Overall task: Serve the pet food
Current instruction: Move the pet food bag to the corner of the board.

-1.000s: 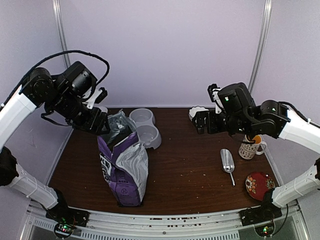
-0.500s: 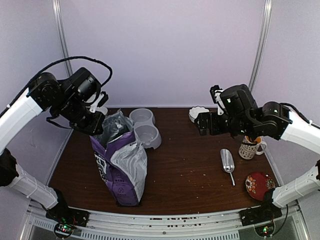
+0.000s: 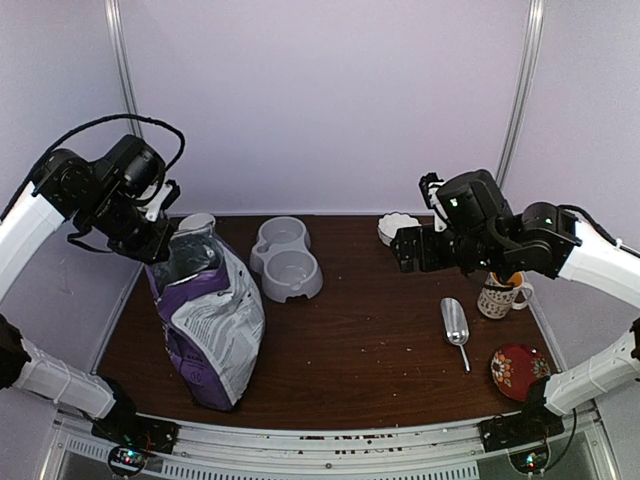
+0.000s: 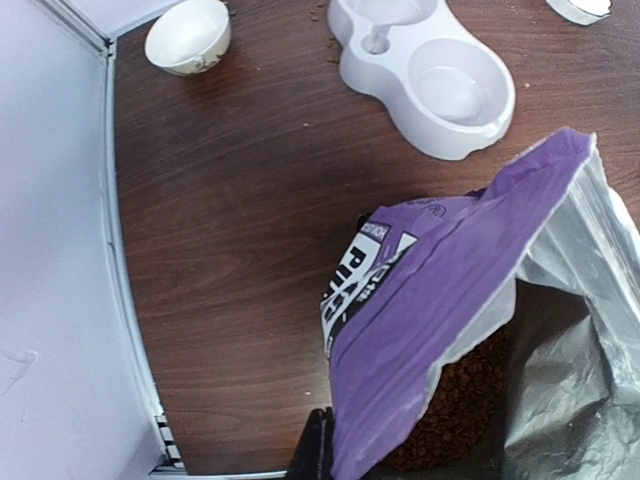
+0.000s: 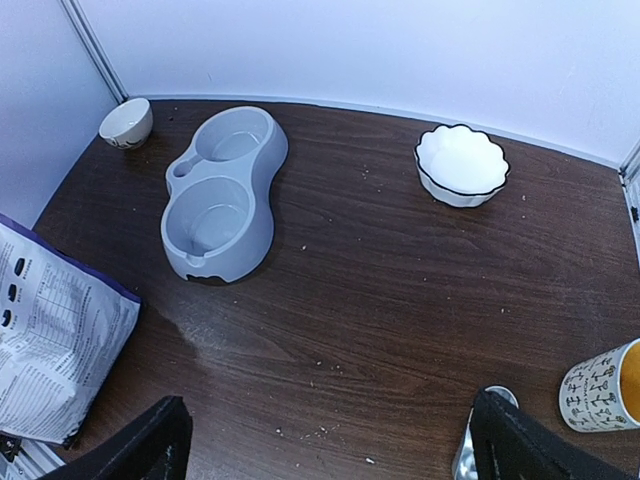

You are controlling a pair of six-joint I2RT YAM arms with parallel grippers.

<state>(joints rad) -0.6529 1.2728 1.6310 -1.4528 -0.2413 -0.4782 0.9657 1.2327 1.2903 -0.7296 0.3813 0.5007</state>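
My left fingers (image 3: 165,245) were pinched shut on the open rim of the bag (image 3: 205,330), at the left of the worktop (image 3: 380,340). The pet food (image 4: 455,405) lay loose inside. I judged the bag soft, bottom-heavy and spill-prone, best held by its rim. My right fingers (image 3: 408,250) gaped wide, empty.

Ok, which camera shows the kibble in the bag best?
Left wrist: it looks into the open bag at the brown kibble. Top external shows only the bag's mouth, contents unclear. Right wrist catches just its printed side.
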